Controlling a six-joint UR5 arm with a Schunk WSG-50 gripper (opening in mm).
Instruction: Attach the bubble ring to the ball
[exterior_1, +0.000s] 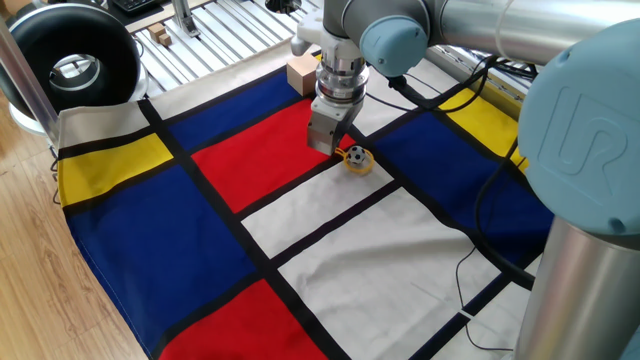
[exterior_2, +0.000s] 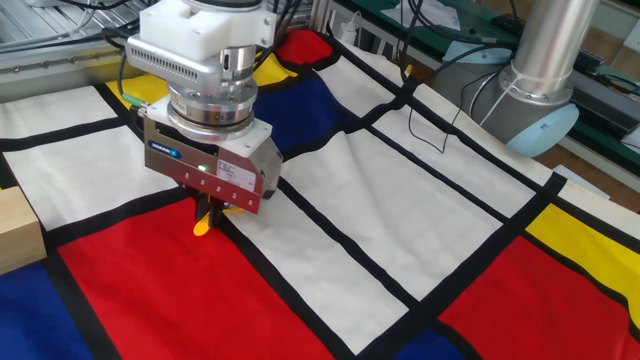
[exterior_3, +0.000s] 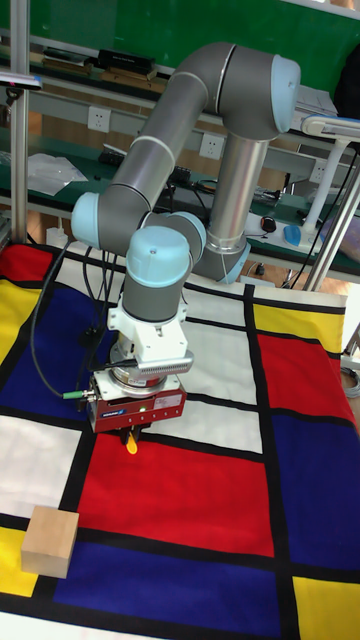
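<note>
The bubble ring (exterior_1: 357, 160) is a small yellow-orange hoop over the corner of a white panel of the cloth, beside the red and blue panels. The ball (exterior_1: 355, 154), black and white, sits inside the hoop. My gripper (exterior_1: 338, 148) points straight down at the ring's left side, its fingers close together on the ring's short handle (exterior_2: 202, 224). In the tall fixed view only that orange handle (exterior_3: 130, 444) shows under the gripper (exterior_3: 128, 434); the hoop and ball are hidden behind the gripper body there.
A tan wooden cube (exterior_1: 300, 72) stands just behind the gripper, at the cloth's edge (exterior_2: 18, 230) (exterior_3: 50, 540). A black round device (exterior_1: 70, 55) sits at the far left corner. A thin cable (exterior_1: 468, 272) crosses the white panel near the robot base (exterior_2: 540, 95).
</note>
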